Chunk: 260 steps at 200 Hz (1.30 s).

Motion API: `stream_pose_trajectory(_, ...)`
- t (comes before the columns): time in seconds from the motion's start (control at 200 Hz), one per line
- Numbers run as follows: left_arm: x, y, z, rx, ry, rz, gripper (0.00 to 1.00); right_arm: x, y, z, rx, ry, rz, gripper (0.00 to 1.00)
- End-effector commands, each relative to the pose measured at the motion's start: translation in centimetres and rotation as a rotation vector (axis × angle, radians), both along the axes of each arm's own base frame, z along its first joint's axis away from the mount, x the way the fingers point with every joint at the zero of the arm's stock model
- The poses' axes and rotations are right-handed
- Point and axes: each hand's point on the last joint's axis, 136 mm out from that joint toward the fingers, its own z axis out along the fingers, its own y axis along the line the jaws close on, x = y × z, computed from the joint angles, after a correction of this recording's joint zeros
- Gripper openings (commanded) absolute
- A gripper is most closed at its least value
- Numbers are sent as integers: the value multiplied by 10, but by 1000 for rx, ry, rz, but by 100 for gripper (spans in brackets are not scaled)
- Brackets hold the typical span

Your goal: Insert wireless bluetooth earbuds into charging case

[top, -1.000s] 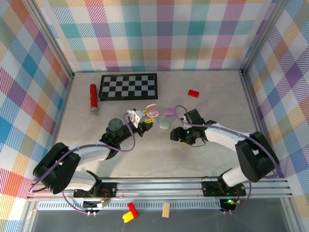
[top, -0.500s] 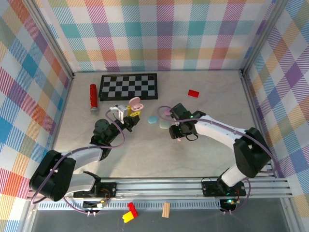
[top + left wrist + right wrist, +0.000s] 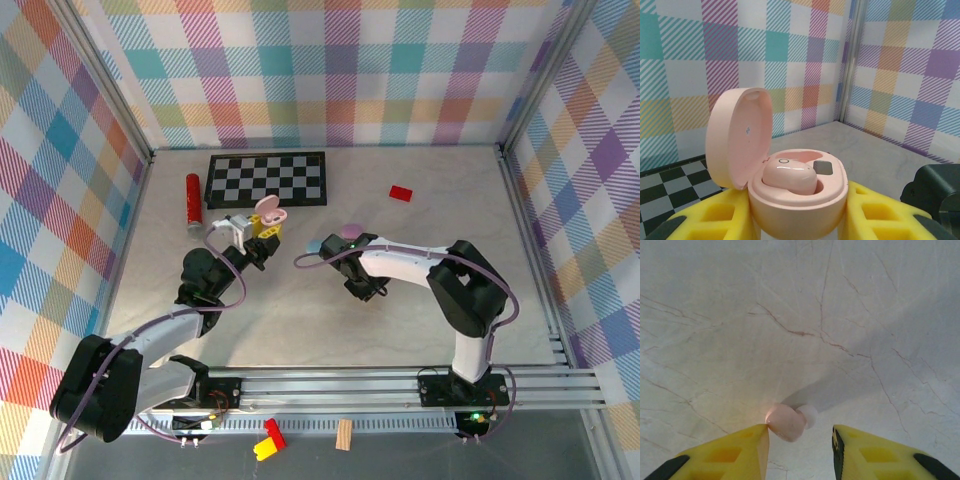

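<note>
My left gripper point(image 3: 797, 222) is shut on an open pink charging case point(image 3: 799, 200), held upright off the table with its lid point(image 3: 739, 137) tipped back to the left. One pink earbud point(image 3: 789, 179) sits in the case's left socket; the right socket shows empty. In the top view the left gripper point(image 3: 262, 226) holds the case point(image 3: 269, 210) in front of the chessboard. My right gripper point(image 3: 800, 430) points down at the table, open, straddling a loose pink earbud point(image 3: 785, 422) with a white tip. The left finger point(image 3: 747, 447) touches it, while the right finger point(image 3: 865, 450) stands apart. The right gripper point(image 3: 362, 288) is mid-table.
A chessboard point(image 3: 266, 180) lies at the back with a red cylinder point(image 3: 193, 200) to its left. A flat red block point(image 3: 401, 193) sits back right. A light blue oval case point(image 3: 317, 247) and a purple one point(image 3: 350, 231) lie close behind the right wrist.
My left arm has drawn back to the left with the pink case. The right gripper has turned in place and narrowed its jaws around the loose pink earbud.
</note>
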Motion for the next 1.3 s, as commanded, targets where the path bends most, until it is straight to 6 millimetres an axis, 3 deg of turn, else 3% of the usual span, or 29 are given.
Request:
stream_pose_trajectory(0.0, -3, 4, 0, -3, -6, -2, 36, 5, 0, 5, -36, -9, 25, 36)
stream_pose_trajectory(0.565, -3, 3, -3, 8, 3, -3, 36, 3, 4, -7, -47, 39, 33, 34)
stream_pose_trajectory(1.05, -4, -1, -4, 16, 9, -30, 36, 2, 3, -12, -52, 44, 23, 25)
stream_pose_trajectory(1.16, -6, -3, -4, 20, 14, -48, 36, 0, 6, -7, -26, 50, 12, 24)
stream_pose_trajectory(1.295, -7, -5, -5, 38, 14, -57, 36, 0, 18, 12, 86, 29, -7, 23)
